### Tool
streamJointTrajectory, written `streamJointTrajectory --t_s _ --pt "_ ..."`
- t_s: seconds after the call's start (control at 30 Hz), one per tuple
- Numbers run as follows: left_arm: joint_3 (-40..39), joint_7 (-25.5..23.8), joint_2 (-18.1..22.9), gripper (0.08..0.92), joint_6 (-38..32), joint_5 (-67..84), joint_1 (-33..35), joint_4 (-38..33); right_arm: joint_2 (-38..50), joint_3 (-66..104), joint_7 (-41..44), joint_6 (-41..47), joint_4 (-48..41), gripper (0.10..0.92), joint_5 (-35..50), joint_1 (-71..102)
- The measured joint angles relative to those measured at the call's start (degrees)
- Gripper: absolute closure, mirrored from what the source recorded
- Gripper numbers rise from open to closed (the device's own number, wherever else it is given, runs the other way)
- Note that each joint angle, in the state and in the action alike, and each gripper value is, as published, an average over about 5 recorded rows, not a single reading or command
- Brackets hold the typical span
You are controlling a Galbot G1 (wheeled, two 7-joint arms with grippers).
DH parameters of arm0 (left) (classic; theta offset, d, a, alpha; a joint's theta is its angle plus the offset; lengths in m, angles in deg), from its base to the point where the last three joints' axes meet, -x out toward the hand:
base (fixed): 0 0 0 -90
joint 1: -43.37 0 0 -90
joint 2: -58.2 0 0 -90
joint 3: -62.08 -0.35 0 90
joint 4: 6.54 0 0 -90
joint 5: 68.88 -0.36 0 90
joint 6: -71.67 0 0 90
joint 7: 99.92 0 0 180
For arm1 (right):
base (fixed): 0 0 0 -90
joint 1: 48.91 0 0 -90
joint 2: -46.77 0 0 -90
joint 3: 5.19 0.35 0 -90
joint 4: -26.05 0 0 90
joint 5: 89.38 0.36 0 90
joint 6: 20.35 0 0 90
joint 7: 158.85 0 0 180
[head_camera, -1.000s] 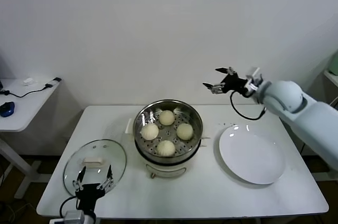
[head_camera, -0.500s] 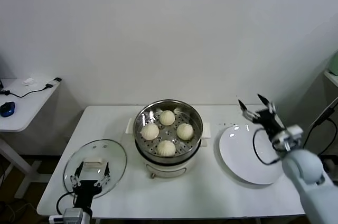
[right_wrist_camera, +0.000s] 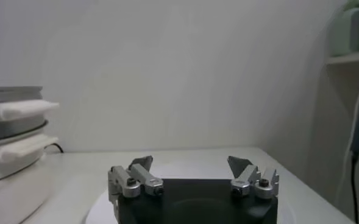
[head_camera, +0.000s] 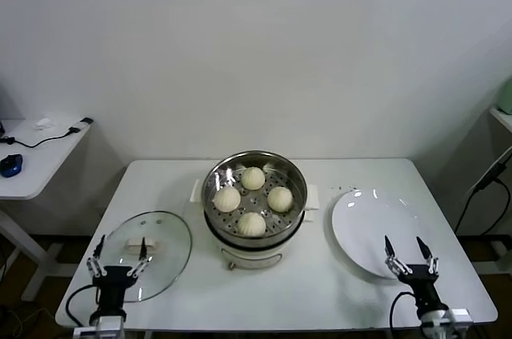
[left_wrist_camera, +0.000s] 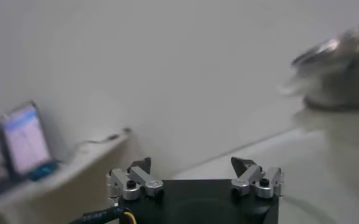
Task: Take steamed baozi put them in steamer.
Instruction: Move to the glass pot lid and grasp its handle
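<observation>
1. Here, the steamer (head_camera: 254,199) stands at the middle of the white table (head_camera: 320,291), a shiny stainless-steel pot on a cream-white base with side handles.
2. All four steamed baozi (head_camera: 253,200) lie on its perforated tray: one at the far side, one at the robot's left, one at its right and one nearest the robot, each a little apart from the others.
3. The glass lid (head_camera: 146,253) with its white handle lies flat on the table to the robot's left of the steamer.
4. The white plate (head_camera: 376,230) sits to the robot's right of the steamer, with nothing on it.
5. The left gripper (head_camera: 119,260) is low at the near left edge of the table, over the near rim of the lid; its fingers are spread wide and hold nothing.
6. The right gripper (head_camera: 410,256) is low at the near right edge, over the near rim of the plate; its fingers also stand apart, empty.
7. In the right wrist view the steamer's side (right_wrist_camera: 11,137) shows beside the right gripper (right_wrist_camera: 192,171), well apart from it.
</observation>
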Motion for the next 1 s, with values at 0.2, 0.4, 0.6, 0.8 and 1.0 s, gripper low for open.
streamJointTrajectory --t_s 0.2,0.4,0.6,0.8,1.0 --pt "0.5 8.46 -2.49 0.177 -0.81 -20.9 -0.63 7.03 -2.44 0.27 -0.2 -2.01 0.1 0.203 -0.76 1.94" --pt "0.6 13.22 -3.69 0.177 -1.35 -35.21 -1.94 13.21 -3.97 0.25 -0.31 -3.15 0.21 0.203 -1.25 3.26" --pt "0.52 14.98 -4.44 0.177 -2.05 -43.45 -3.52 17.67 -4.99 0.02 -0.32 -3.91 0.26 0.203 -1.75 4.31" --pt "0.42 15.07 -4.83 0.177 -2.34 -48.22 -5.35 20.87 -5.72 -0.12 -0.33 -4.7 0.35 0.203 -2.01 5.16" --pt "0.35 14.97 -4.96 0.177 -1.68 -51.03 -7.4 23.08 -6.26 -0.06 -0.36 -5.32 0.36 0.203 -2.22 5.84"
